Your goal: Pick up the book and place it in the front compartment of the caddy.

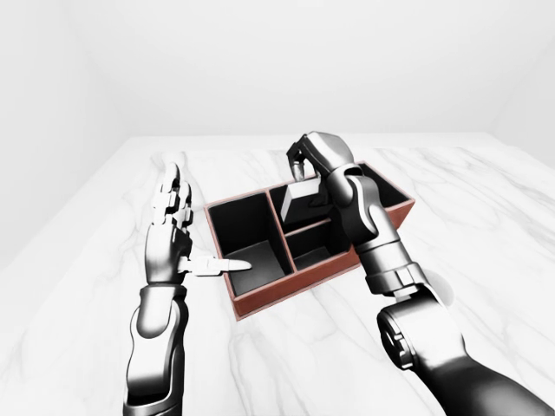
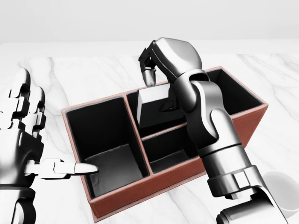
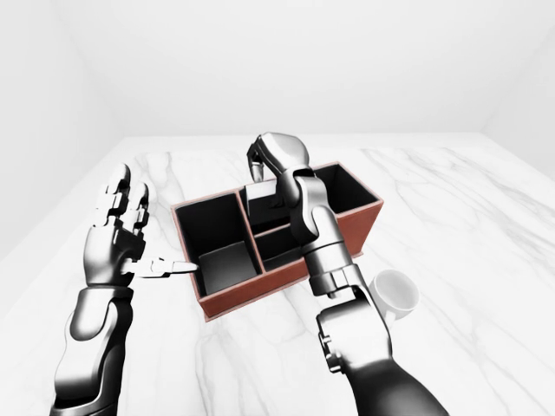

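A red-brown caddy with black compartments lies on the white marble table. The book, white on top with dark sides, stands tilted in the upper of the two small middle compartments. My right hand reaches down from above it, with fingers curled over the book's top edge and the thumb on its near face. My left hand is open to the left of the caddy, fingers up, with the thumb pointing over the caddy's left rim. The big left compartment holds nothing.
A white cup stands on the table just right of my right forearm, below the caddy's right end. My right arm hides part of the caddy's right compartment. White walls stand beyond the table's top edge.
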Tool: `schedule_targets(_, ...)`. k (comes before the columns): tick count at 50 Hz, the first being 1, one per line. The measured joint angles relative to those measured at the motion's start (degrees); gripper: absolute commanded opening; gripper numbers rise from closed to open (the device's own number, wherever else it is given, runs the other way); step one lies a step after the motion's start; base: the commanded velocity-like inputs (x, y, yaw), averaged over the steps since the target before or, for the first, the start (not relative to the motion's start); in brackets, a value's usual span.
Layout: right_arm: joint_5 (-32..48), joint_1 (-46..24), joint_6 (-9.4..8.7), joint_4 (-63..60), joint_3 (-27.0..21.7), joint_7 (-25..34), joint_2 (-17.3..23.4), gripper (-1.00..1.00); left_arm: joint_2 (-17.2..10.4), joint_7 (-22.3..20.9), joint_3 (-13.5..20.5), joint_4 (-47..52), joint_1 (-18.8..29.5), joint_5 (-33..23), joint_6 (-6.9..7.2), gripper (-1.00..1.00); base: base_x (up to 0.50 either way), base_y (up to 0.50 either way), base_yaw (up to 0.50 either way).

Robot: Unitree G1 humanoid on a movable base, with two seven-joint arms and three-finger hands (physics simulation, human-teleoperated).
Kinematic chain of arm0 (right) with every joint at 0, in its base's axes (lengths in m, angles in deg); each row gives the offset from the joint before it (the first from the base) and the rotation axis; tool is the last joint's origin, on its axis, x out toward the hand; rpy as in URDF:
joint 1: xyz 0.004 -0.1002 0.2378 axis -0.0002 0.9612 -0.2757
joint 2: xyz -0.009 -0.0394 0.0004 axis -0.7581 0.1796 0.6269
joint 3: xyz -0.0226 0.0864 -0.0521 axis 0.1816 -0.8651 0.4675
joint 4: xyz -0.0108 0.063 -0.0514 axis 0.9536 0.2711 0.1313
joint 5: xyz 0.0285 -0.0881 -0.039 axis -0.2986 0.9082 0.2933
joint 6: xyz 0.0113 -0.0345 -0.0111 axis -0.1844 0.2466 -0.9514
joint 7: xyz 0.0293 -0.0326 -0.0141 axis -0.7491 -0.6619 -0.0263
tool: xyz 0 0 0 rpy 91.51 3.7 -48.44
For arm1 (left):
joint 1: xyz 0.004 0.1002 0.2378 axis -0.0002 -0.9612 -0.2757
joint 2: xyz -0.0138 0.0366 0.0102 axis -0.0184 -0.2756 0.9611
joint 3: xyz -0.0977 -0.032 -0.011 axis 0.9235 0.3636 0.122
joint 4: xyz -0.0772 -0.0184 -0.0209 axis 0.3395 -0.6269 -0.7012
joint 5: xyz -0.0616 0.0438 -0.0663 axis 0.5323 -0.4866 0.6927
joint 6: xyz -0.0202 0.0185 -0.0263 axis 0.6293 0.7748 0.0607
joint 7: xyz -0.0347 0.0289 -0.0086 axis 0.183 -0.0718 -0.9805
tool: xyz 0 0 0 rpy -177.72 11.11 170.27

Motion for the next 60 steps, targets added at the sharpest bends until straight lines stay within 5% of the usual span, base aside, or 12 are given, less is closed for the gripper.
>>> schedule_targets(43,0.52,-2.63,6.94,9.57,0.17,-9.01,1.08,-1.0,0.04,0.03,-0.18,-0.22,-0.15,-0.28,0.0,1.0,0.0,0.0,0.0)
schedule_targets(60,0.99,-4.44,6.94,16.59,0.39,-13.62,1.57,-1.0,0.01,0.08,-0.15,-0.22,0.01,-0.35,0.0,1.0,0.0,0.0,0.0)
